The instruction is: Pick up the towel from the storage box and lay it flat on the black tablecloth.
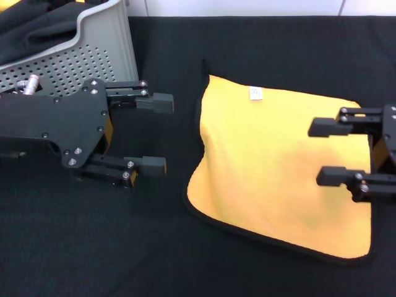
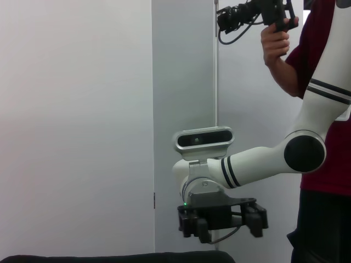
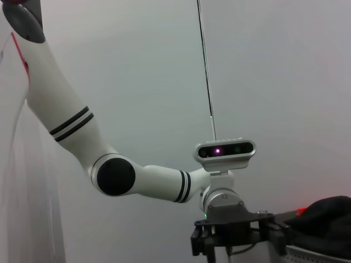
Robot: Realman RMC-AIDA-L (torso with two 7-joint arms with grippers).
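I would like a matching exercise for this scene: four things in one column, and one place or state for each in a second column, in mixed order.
Things:
1. square yellow-orange plush towel
2. light grey perforated plastic storage box
3. left hand
4. right hand

Places or states:
A. open, over the towel's right edge
B. far left corner, behind the left arm
C. spread flat on the large black tablecloth, yellow face up
D. open, over bare tablecloth left of the towel

Pairs: 1-C, 2-B, 3-D, 4-A
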